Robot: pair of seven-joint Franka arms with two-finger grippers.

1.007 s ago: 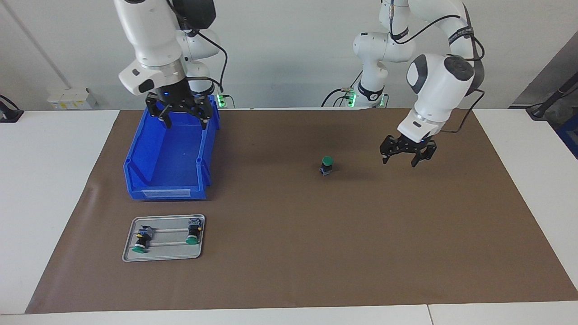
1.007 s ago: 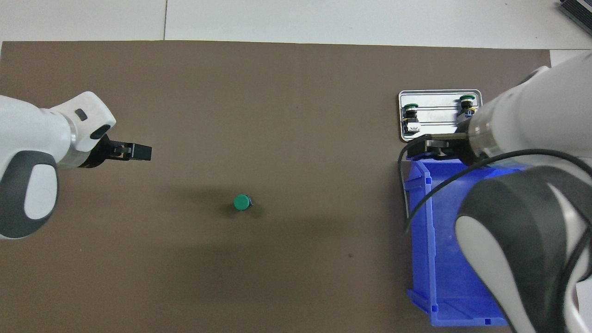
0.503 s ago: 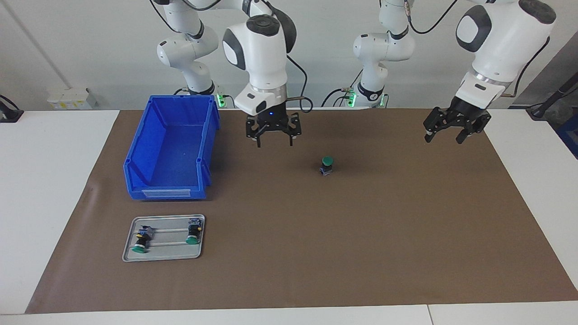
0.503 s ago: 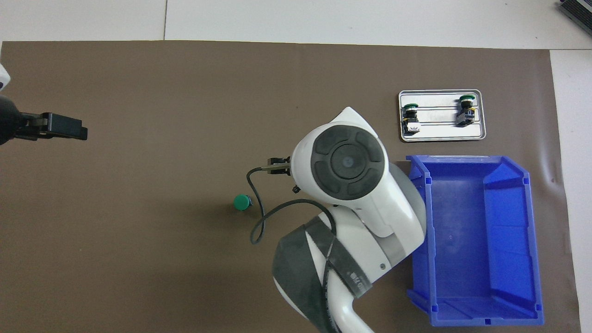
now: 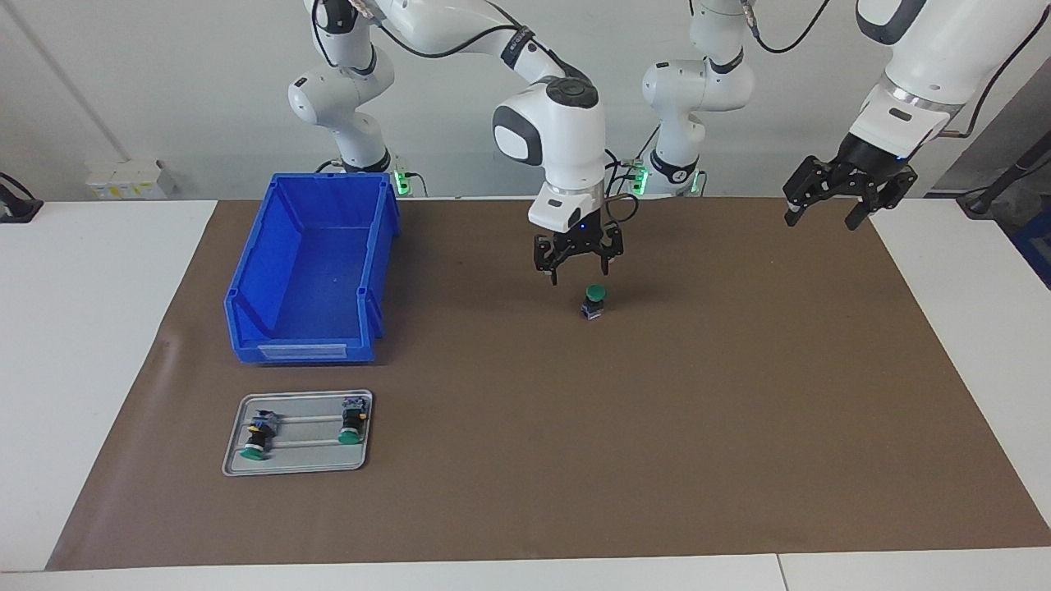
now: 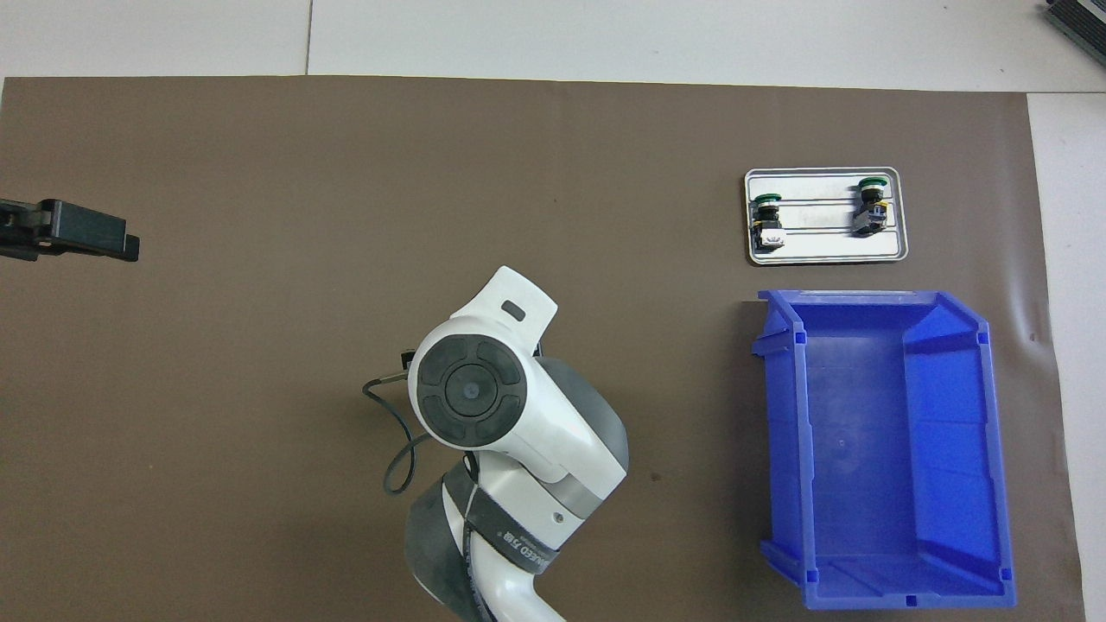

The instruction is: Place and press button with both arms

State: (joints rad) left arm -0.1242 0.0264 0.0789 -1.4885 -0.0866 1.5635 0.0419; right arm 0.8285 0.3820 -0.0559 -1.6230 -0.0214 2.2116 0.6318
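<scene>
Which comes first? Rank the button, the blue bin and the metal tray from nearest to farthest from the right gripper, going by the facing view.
Measured from the right gripper, which hangs open over the mat:
1. The button, standing upright on the mat just under the jaws.
2. The blue bin, toward the right arm's end of the table.
3. The metal tray, beside the bin, farther from the robots.

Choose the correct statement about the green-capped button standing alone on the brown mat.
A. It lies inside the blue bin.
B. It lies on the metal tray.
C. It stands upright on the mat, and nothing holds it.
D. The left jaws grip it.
C: the button stands cap up on the mat, the right gripper above it, not touching.
</scene>
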